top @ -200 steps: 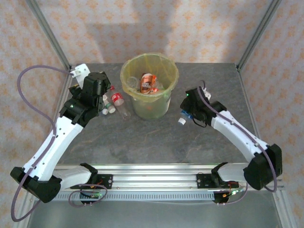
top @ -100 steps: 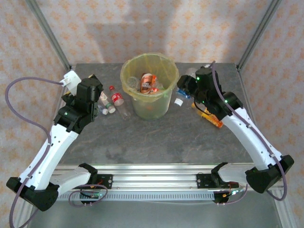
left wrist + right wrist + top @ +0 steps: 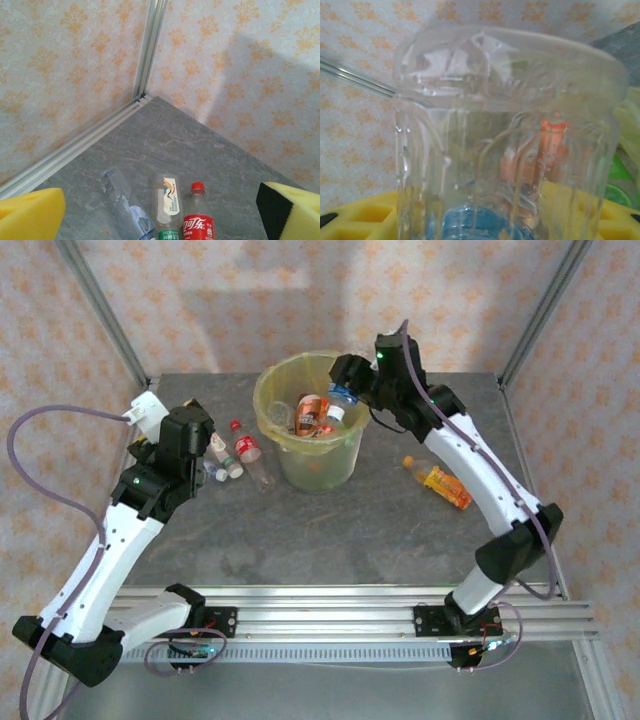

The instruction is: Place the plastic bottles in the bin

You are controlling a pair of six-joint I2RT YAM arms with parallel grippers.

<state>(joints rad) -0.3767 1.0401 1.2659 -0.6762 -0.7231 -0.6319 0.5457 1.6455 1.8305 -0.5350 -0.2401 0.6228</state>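
The right gripper's yellow pads [image 3: 360, 220] were clamped on a clear blue-labelled bottle [image 3: 505, 140], whose ribbed wall sat between them. The right gripper [image 3: 343, 398] held it over the far right rim of the bin [image 3: 268, 415]; a second earlier it had been low over the table [image 3: 330, 530], right of the bin. An orange bottle [image 3: 437, 482], hidden under the arm then, lay in plain sight on the right. The left gripper [image 3: 160, 212] hung with its pads wide apart above three bottles left of the bin: a crushed clear bottle [image 3: 120, 197], a green-banded bottle [image 3: 166, 200] and a red-capped cola bottle [image 3: 196, 222], all unmoved. A red-labelled bottle [image 3: 312, 415] lay inside the bin.
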